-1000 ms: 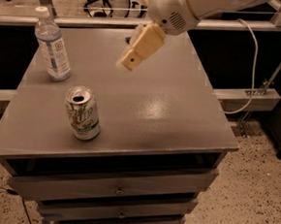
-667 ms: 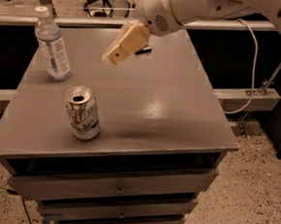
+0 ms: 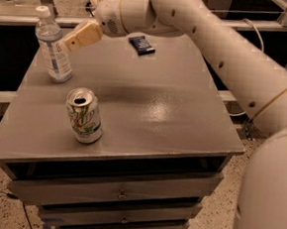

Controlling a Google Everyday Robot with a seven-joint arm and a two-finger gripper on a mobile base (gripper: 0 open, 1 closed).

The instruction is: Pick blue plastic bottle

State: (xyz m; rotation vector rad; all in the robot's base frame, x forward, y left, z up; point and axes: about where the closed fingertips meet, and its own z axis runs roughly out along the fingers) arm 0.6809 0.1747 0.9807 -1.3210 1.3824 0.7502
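The blue plastic bottle point(image 3: 53, 47) stands upright at the table's back left: clear plastic, white cap, pale label. My gripper point(image 3: 74, 39) reaches in from the right on a white arm. Its tan fingers point(image 3: 81, 35) point down-left and their tips sit right beside the bottle's upper right side, at about label height. I cannot tell whether they touch it.
A white-and-green soda can point(image 3: 84, 115) stands open-topped near the front left of the grey table point(image 3: 172, 124). A small dark-blue packet point(image 3: 141, 45) lies at the back centre. Drawers sit below the tabletop. Office chairs stand beyond a rail behind the table.
My arm has swung left across the table, bringing the gripper from the back centre to right beside the bottle. The dark-blue packet is now uncovered. Bottle and can have not moved.
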